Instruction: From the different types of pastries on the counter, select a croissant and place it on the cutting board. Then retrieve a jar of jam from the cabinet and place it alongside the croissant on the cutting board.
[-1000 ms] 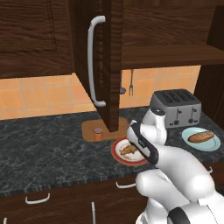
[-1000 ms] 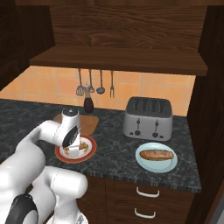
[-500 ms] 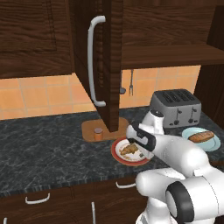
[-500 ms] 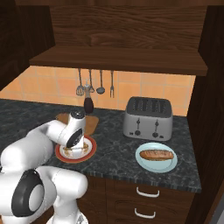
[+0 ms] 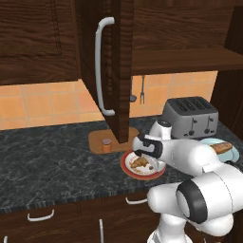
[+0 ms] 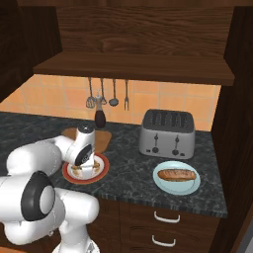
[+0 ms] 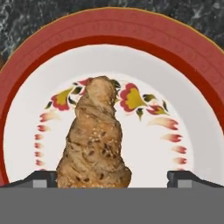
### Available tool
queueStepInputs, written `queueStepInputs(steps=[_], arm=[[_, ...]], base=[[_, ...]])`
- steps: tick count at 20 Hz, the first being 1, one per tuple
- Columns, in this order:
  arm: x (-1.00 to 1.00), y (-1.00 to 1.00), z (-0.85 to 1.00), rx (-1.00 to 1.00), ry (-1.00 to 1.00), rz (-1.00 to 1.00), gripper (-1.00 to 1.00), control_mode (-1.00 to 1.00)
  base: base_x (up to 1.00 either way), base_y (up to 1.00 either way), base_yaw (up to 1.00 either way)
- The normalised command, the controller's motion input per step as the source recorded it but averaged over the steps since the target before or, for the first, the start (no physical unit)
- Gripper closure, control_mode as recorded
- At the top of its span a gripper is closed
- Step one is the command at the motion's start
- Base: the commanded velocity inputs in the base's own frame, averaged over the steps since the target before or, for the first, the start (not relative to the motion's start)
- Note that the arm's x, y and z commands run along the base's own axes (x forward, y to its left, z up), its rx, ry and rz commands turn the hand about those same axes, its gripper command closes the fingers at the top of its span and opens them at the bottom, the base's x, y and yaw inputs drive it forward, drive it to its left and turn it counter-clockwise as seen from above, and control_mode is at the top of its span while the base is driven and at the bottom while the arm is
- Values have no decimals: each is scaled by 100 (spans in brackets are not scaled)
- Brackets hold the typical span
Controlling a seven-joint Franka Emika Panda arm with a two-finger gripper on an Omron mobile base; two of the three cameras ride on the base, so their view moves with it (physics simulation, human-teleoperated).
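First step, the croissant pick: end effector (image 7: pixel 112 177), fingers spread wide, straddles the croissant (image 7: pixel 94 140) on its red-rimmed plate (image 7: pixel 183 52); apparently not yet gripped. Next: close, lift, carry to cutting board (image 5: pixel 97 138).

The counter (image 5: pixel 47 156) (dark marbled stone) carries a cutting board (image 5: pixel 97 140), red-rimmed plate (image 5: pixel 128 167), toaster (image 5: pixel 190 116) and blue plate (image 6: pixel 190 187).
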Motion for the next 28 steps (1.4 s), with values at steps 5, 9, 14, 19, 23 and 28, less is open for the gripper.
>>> queueStepInputs(steps=[5,9,14,19,23,28], arm=[[35,14,-29,-2,0,0,-100,-100],[14,21,-26,0,0,0,100,-100],[0,1,-26,0,0,-1,100,-100],[0,0,62,0,-18,-5,100,-100],[5,0,90,-1,-22,-7,100,-100],[85,11,57,-4,-9,-12,100,-100]], base=[[0,0,0],[0,0,0],[0,0,0],[0,0,0],[0,0,0],[0,0,0]])
